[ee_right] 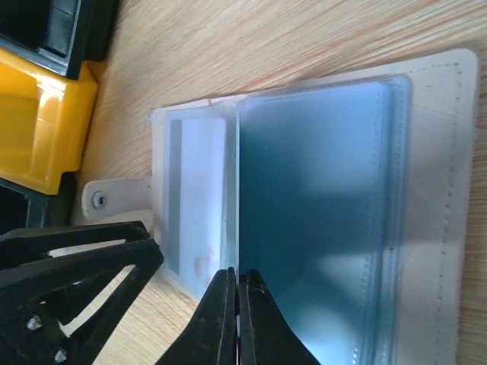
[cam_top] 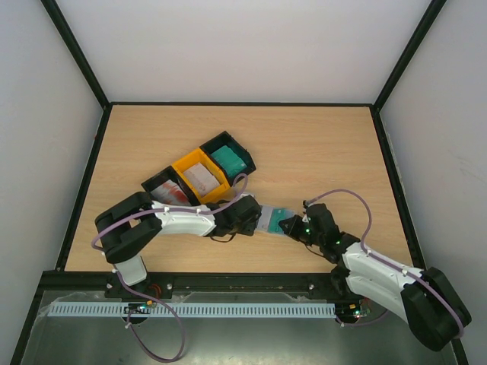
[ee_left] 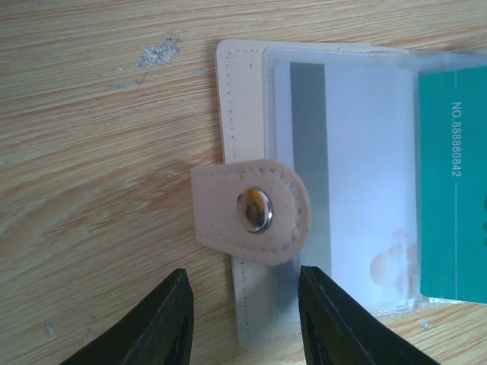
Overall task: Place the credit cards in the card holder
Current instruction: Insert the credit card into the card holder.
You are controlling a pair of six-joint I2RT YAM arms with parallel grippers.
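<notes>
Right gripper (ee_right: 237, 274), at 3 o'clock of the card holder (ee_left: 243, 99), pinches the teal card (ee_right: 312, 213) for insertion; left gripper (ee_left: 243, 304) stands open. Next: a straight push inward.

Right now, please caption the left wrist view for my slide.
Left gripper open near the snap flap of the card holder; pale card sleeved, teal card beside it.

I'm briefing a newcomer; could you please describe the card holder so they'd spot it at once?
On the wooden table, find the yellow tray. Just nearer and to its right lies the card holder, open: flat and beige with a snap tab, unlike the boxy tray.
</notes>
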